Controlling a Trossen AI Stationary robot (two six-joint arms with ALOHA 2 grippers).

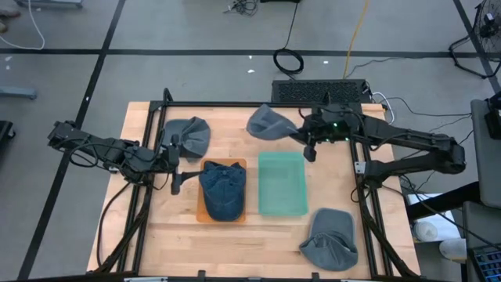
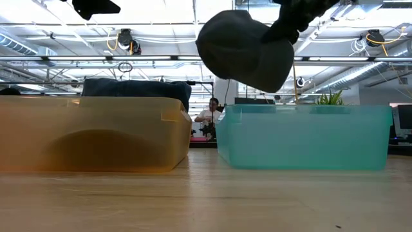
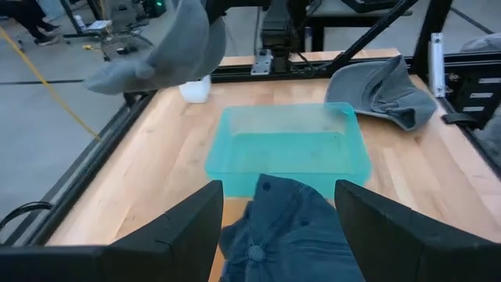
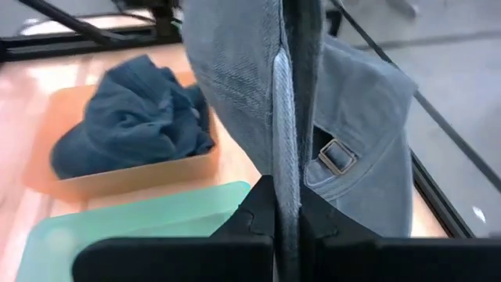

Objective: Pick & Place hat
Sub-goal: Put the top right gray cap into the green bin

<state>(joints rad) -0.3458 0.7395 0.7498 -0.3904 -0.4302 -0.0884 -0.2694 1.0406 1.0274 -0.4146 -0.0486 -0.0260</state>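
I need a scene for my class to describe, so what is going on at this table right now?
The right pincer is shut on a grey cap, holding it in the air near the empty teal bin. A blue denim cap already lies in the orange bin. The left pincer waits open beside that bin. Two more grey caps lie on the table.

Cloth hat — translucent plastic bin
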